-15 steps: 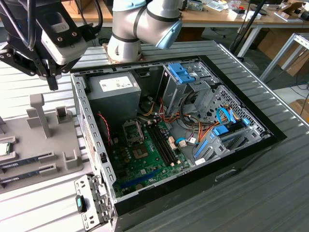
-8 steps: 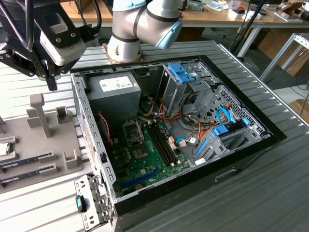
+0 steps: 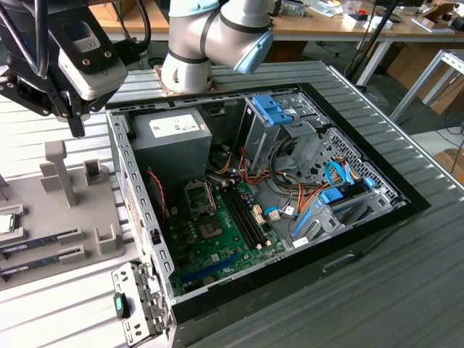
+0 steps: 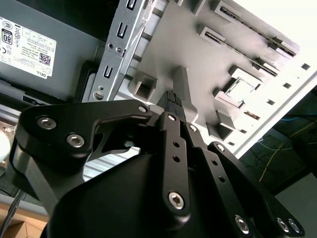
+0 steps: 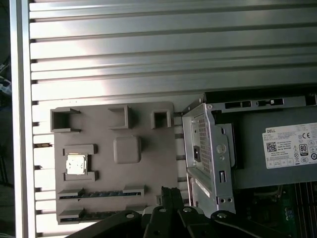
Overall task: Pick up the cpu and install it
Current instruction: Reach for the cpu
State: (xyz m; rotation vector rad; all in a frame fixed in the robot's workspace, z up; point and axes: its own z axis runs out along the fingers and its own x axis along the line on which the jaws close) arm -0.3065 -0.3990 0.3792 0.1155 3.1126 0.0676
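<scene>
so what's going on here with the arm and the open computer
The robot arm's end effector hangs over the flat grey plastic parts tray beside the open black desktop computer case. The small flat square silvery cpu with its thin green rim lies in its tray holder, not yet picked up.

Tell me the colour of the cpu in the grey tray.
Silvery-grey; the cpu shows best in the first wrist view.
</scene>
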